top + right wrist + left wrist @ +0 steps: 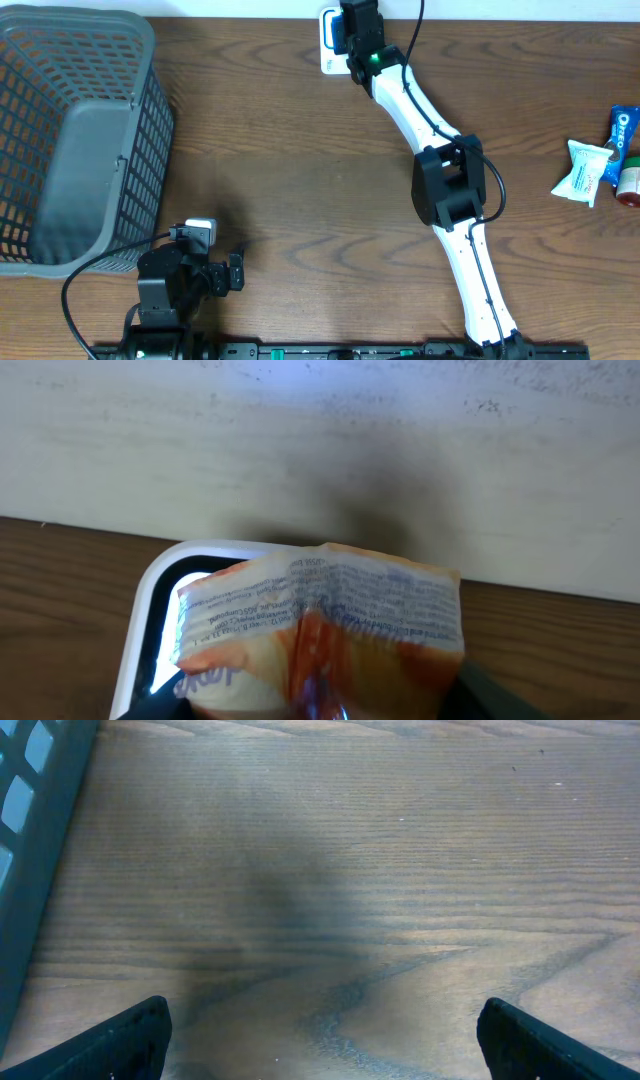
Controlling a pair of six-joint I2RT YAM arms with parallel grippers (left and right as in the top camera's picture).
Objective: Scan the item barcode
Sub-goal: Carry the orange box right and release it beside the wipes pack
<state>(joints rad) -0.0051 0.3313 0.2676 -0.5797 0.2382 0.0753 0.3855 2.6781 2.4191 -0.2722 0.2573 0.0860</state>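
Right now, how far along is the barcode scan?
Done: packet is up at the lit scanner. In hand: right gripper holds it over the scanner; whether it read is not visible. To do: set it aside, perhaps in the basket; more items wait at the right edge. Left gripper open, idle.

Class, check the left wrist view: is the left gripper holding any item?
No. The left gripper has its fingers wide apart, and only the wooden table shows between them.
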